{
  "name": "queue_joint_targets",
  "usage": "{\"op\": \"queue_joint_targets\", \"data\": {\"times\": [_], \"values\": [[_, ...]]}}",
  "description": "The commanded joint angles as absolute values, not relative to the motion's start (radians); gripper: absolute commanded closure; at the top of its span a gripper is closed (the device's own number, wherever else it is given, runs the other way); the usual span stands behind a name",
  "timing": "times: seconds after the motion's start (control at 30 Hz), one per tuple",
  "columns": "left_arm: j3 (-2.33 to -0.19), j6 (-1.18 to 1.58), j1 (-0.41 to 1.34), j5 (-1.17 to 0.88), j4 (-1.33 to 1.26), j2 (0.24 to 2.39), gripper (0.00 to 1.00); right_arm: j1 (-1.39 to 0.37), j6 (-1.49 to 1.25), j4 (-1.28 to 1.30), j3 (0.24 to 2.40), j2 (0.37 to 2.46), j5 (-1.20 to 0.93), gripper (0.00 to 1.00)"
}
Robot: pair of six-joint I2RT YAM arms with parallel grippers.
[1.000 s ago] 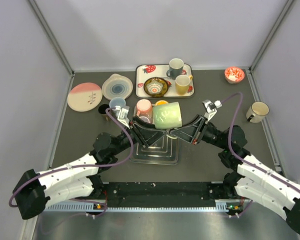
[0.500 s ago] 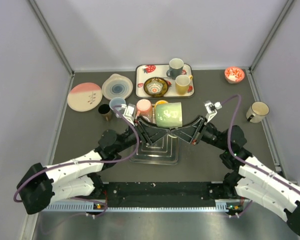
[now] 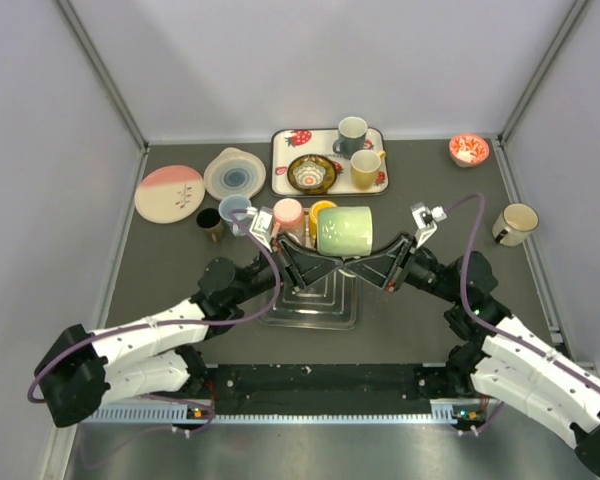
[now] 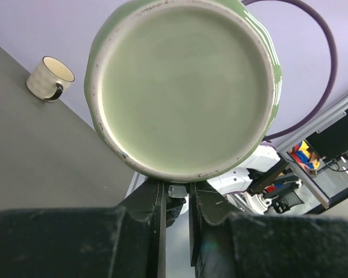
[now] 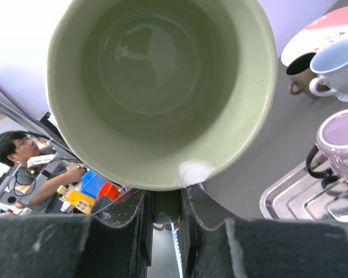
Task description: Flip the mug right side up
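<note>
1. The pale-green ceramic mug (image 3: 342, 230) hangs on its side in the air just above both pincers. Its base faces the left pincer (image 4: 175, 191) and its mouth faces the right pincer (image 5: 165, 204).
2. The right pincer is clamped on the mug's handle, under the rim. The left pincer's jaws stand nearly together beneath the base, but I cannot tell whether they grip anything.
3. Risk: a narrow hold on a glazed handle may let the mug swivel or slip while it is being rotated. It would then drop onto the square steel tray (image 3: 300, 312) below the pincers.
4. Risk: swinging the mug away from the pincers could strike the pink mug (image 3: 287, 213) and the half-hidden orange cup (image 3: 323, 207) just beyond.
5. Count:
   - nine mugs and cups in all
   - two plates, one pink-and-white plate (image 3: 170, 193) and one pale-blue plate (image 3: 234, 173)
   - two bowls, one patterned bowl (image 3: 312, 173) and one small red bowl (image 3: 469, 150)
   - two trays, counting the strawberry-print tray (image 3: 280, 170)
</note>
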State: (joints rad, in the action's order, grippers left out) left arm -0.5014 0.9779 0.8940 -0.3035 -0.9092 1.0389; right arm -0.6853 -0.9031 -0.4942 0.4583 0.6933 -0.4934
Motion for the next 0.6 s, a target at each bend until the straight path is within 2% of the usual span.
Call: {"op": "queue_joint_targets", "data": {"times": [0.0,0.03,0.07,0.17,0.43,0.57], "values": [[-0.569,0.924,0.893,-0.232,-0.951,0.986,1.0,-0.721,-0.749,-0.258,0.52,0.661,-0.597,1.0],[-0.569,0.91,0.894,-0.221,-0.93,0.979,1.0,-0.721,-0.73,-0.227,0.535,0.655,-0.592,1.0],[-0.572,0.894,0.894,-0.213,-0.902,0.963,1.0,-0.721,-0.717,-0.203,0.541,0.649,-0.586,0.94],[-0.58,0.828,0.896,-0.193,-0.819,0.94,1.0,-0.721,-0.667,-0.12,0.567,0.634,-0.577,0.86],[-0.568,0.732,0.896,-0.138,-0.695,0.899,1.0,-0.721,-0.62,-0.049,0.614,0.634,-0.578,0.75],[-0.537,0.715,0.896,-0.12,-0.707,0.871,1.0,-0.721,-0.604,-0.034,0.624,0.641,-0.584,0.73]]}}
